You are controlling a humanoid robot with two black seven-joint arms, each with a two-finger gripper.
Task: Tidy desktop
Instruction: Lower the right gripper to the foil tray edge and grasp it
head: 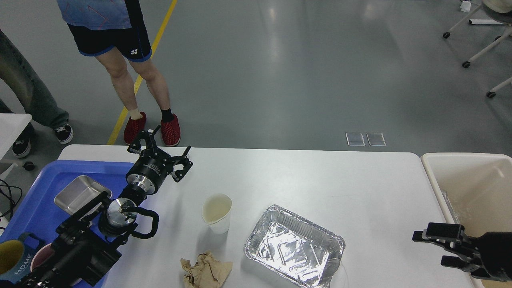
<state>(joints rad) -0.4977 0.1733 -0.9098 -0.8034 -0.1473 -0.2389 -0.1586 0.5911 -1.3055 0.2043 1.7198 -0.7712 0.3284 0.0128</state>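
At far left a blue tray [48, 216] overlaps the edge of the desktop [320, 180], holding a steel dish [80, 194] and mugs; my left gripper [162, 154] hovers over the tray's right rim, fingers spread wide, holding nothing; next, a paper cup [217, 212], light and crushable, best pinched at the rim; a crumpled brown paper [206, 272], soft; a foil pan [294, 246], flimsy, best gripped by its rolled edge; my right gripper [434, 248] is parted and empty beside the beige bin [468, 176].
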